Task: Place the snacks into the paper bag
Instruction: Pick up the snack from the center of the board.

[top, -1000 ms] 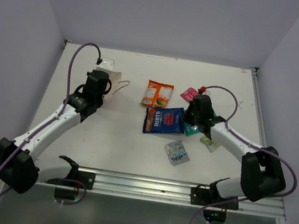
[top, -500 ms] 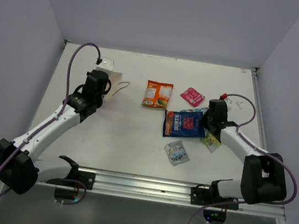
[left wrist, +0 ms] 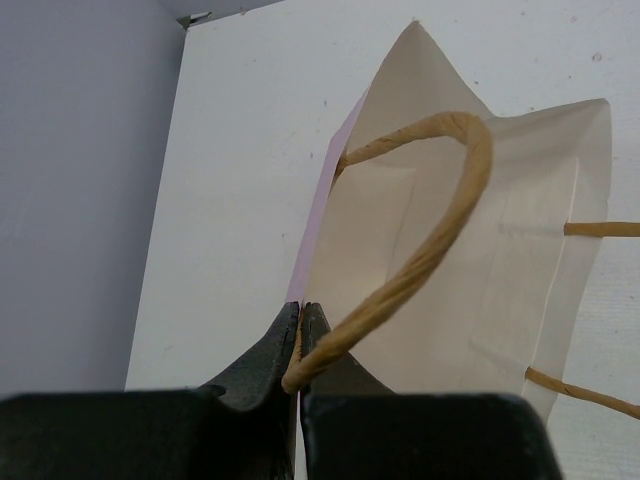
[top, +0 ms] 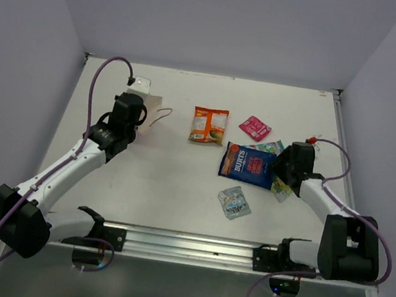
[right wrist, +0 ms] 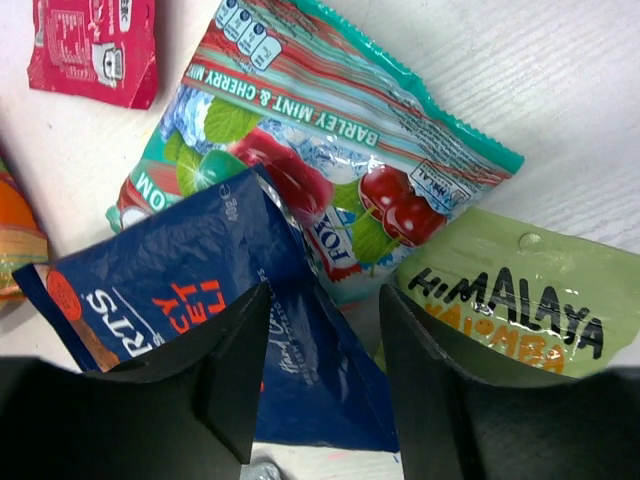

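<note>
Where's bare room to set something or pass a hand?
Bare: centre between the paper bag and the orange packet, down to the near rail. Crowded: right side, packets overlapping around the dark blue packet and right hand.

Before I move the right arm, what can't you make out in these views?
- Top view: paper bag mostly covered by the left gripper; its mouth is hidden.
- Left wrist: the bag's far handle runs off the right edge.
- Right wrist: orange packet clipped by the left edge; whether the right gripper touches the dark blue packet is unclear.
</note>
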Controlling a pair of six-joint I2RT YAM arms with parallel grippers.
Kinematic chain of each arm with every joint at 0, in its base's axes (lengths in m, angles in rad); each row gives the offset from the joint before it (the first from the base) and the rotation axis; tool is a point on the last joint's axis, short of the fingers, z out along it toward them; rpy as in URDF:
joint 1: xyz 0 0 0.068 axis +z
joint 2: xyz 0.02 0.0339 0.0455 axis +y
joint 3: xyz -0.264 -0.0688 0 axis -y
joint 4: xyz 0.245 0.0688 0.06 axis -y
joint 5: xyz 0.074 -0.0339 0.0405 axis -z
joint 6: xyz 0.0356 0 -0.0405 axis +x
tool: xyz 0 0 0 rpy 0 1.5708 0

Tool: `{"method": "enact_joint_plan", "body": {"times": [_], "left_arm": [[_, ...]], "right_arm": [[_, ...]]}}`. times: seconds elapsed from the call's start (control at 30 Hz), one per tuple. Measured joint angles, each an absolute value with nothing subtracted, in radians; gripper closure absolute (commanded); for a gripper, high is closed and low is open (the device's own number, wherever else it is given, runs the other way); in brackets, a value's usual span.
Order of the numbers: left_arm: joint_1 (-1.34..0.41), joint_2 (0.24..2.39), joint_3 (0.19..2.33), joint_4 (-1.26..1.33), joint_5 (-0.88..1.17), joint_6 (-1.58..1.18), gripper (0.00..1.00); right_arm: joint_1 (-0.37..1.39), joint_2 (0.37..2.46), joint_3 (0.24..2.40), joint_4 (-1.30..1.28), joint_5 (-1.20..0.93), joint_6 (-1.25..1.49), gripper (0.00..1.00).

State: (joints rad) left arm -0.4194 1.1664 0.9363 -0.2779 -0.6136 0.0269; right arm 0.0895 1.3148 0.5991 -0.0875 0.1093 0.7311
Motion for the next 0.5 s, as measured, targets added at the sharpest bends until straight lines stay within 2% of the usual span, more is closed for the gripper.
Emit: {"method": "enact_joint_plan", "body": {"times": [0.07, 0.2, 0.5], "left_arm": [[-0.419, 1.166, 0.936, -0.278, -0.613, 0.027, 1.00], [-0.419, 1.166, 0.936, -0.278, -0.607, 0.027, 1.00], [-0.419, 1.166, 0.936, -0.278, -0.594, 0.020, 1.00]], "right_arm": [[0.074, 1.285, 0.577, -0.086, 0.079, 0.728, 0.36], [0.048, 1.256, 0.547, -0.079, 0.002, 0.720, 0.25], [-0.030, 1.253, 0.442, 0.044, -0.183, 0.691, 0.23]]}}
